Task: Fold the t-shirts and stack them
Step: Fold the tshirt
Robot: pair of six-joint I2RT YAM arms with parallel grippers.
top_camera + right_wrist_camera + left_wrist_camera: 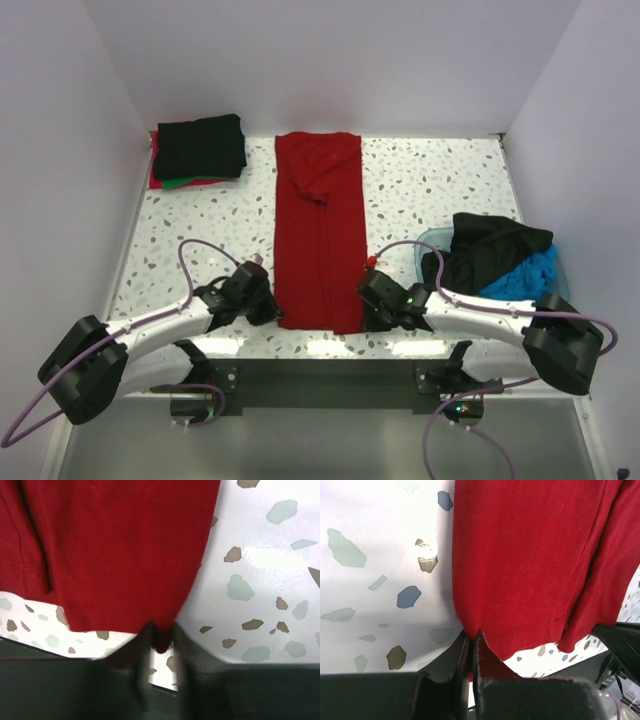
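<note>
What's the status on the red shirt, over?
Left hand shut on red shirt, near-left hem corner. Right hand straddling near-right corner, grip unconfirmed. Shirt flat, folded lengthwise. Nothing lying on it.

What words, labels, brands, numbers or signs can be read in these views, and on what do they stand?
None: no text is readable in any view.
The dark red t-shirt shows plain cloth, with no label in view.
The folded shirts, the basin and the speckled table carry no visible print.
</note>
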